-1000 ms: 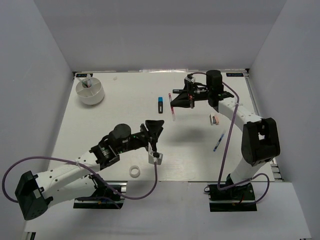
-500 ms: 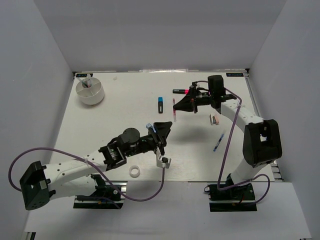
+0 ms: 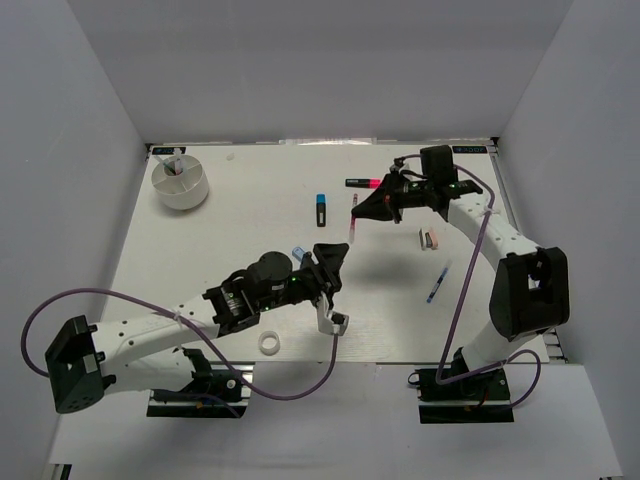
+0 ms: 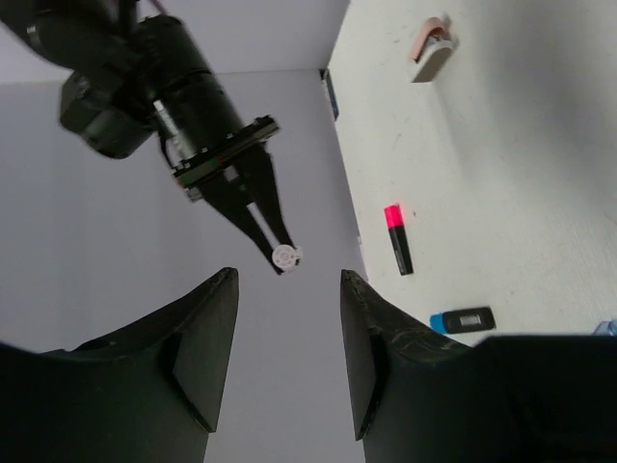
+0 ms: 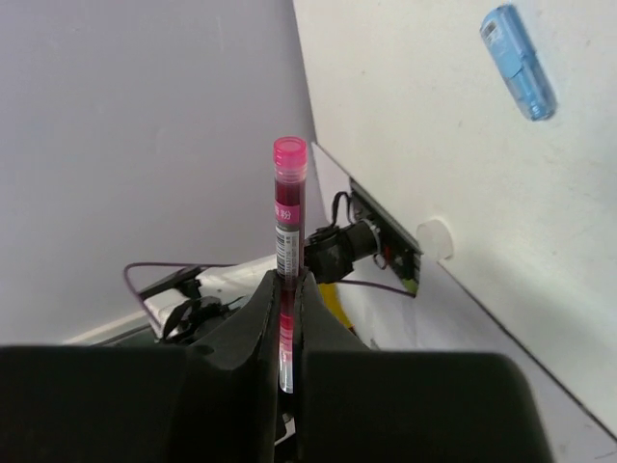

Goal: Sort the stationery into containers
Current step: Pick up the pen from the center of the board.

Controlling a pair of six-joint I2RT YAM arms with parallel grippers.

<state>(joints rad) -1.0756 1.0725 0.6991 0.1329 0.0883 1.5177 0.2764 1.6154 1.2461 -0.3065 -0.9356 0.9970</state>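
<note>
The right fingers point(image 3: 363, 207) are clamped on a red pen point(image 3: 351, 230), holding it in the air over the surface, nearer its far edge than its near one. The left fingers point(image 3: 331, 262) are spread apart with nothing between them, over the middle. The white tub point(image 3: 182, 198) stands in the far left corner, and a tape ring point(image 3: 268, 343) lies by the near edge.

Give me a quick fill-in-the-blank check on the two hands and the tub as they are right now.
1. The red pen is clamped in the hand of the ___ arm.
2. The left hand is ___ and holds nothing.
3. The white tub stands near the table's far ___ corner.
Missing words: right; open; left.
</note>
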